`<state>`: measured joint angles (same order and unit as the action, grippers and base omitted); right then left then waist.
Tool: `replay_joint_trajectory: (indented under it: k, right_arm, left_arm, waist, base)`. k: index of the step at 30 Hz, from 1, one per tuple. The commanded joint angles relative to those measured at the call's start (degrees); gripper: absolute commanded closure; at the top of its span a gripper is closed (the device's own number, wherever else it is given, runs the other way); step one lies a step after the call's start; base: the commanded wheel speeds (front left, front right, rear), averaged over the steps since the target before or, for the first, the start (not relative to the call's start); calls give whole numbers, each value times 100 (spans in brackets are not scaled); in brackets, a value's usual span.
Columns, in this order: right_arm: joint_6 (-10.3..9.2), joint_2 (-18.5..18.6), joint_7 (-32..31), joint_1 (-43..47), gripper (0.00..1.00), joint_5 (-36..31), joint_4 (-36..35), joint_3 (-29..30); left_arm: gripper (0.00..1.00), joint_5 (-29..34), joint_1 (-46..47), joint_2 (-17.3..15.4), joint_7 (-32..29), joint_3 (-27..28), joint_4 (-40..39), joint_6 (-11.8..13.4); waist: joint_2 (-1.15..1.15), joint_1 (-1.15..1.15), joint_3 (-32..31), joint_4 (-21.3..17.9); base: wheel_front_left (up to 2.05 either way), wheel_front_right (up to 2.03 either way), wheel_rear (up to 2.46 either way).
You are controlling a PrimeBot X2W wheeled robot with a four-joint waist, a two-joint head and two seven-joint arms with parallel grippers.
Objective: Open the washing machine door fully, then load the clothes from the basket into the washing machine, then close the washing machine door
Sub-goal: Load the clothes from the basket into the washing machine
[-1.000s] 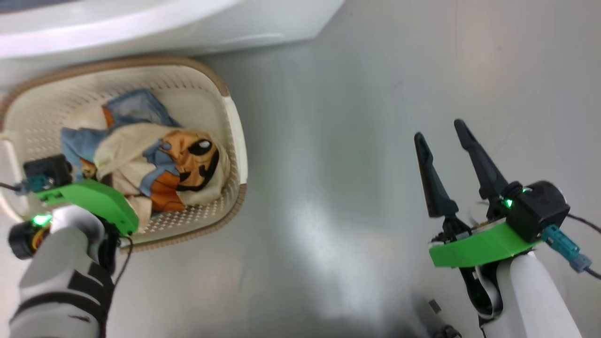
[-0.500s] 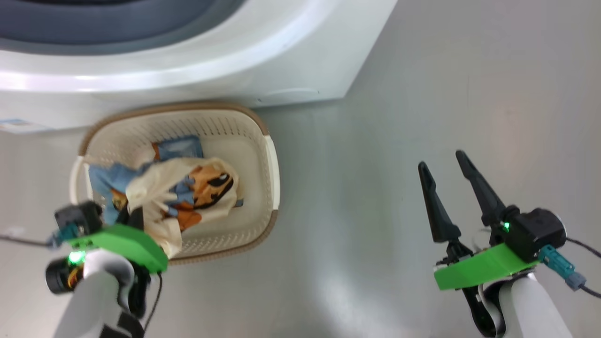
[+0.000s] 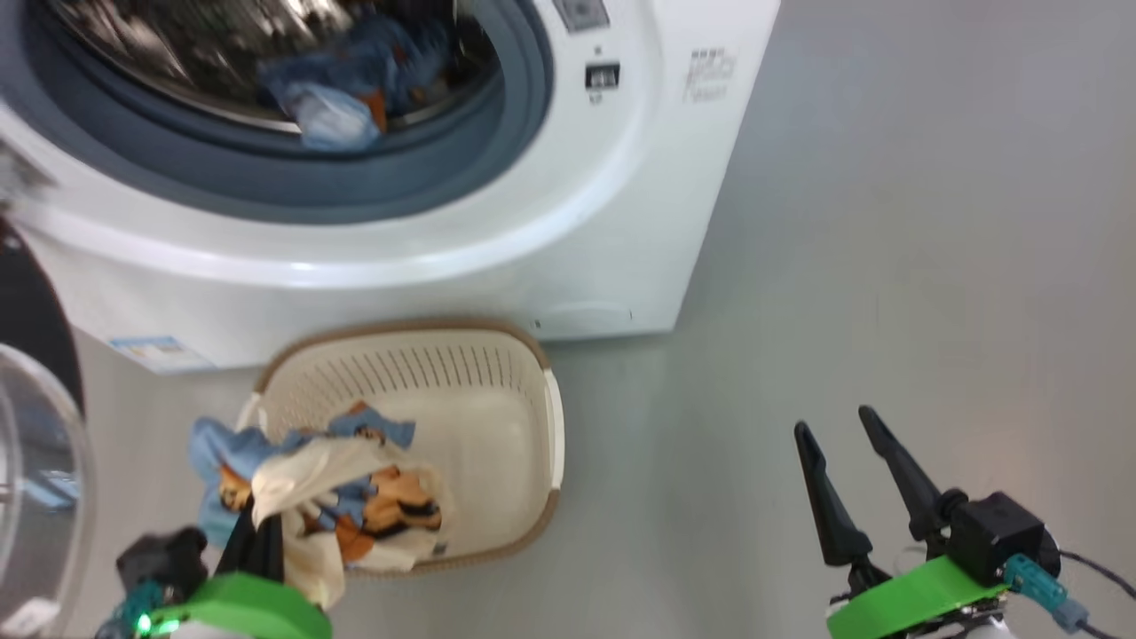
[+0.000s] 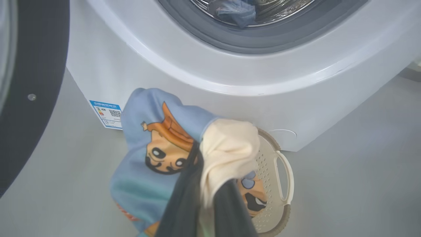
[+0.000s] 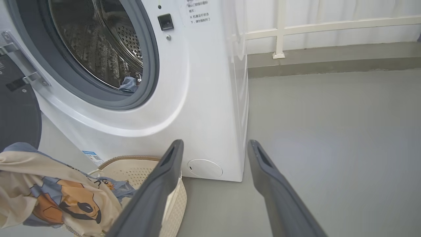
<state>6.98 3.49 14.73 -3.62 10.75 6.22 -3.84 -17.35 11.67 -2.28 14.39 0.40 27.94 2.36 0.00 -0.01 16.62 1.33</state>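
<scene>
The washing machine [image 3: 621,177] stands with its round opening uncovered, and a blue garment [image 3: 328,115] lies in the steel drum [image 5: 98,42]. The washing machine door [image 3: 35,461] hangs swung out at the left, black rim and glass showing. My left gripper [image 4: 205,171] is shut on the clothes [image 4: 158,131], a blue and cream cartoon-print bundle lifted above the near left part of the basket [image 3: 497,373]. The cream basket sits on the floor against the machine's front. My right gripper [image 3: 834,422] stands open with nothing in it, over the floor to the right of the basket.
Grey floor [image 3: 887,266] stretches to the right of the machine. A white railing [image 5: 329,23] and a wall close off the back in the right wrist view. A blue label [image 4: 107,113] marks the machine's lower front.
The head camera has tilted up, bringing the machine's opening into view. My left gripper has raised the clothes bundle out of the basket. The right gripper has stayed open.
</scene>
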Motion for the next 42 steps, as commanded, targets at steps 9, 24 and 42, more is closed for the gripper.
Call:
replay_joint_trajectory:
  k: [9, 24, 42]
  right_arm:
    - [51, -4, 27, 426, 0, -7, -90, -182]
    - [51, 47, 27, 857, 0, -30, -52, 7]
    - [51, -14, 27, 896, 0, -34, -65, -18]
  left_arm:
    - [100, 185, -1258, -69, 61, 115, -1400, 335]
    - [100, 354, -2307, -63, 48, -221, -2803, 626]
    - [100, 238, -2345, -172, -18, -250, -3028, 592]
  waist:
    - [0, 1, -1489, 108]
    - [0, 1, -2080, -3]
    - [0, 1, -2004, -99]
  base:
    - [0, 0, 0]
    - [0, 0, 0]
    - [0, 0, 0]
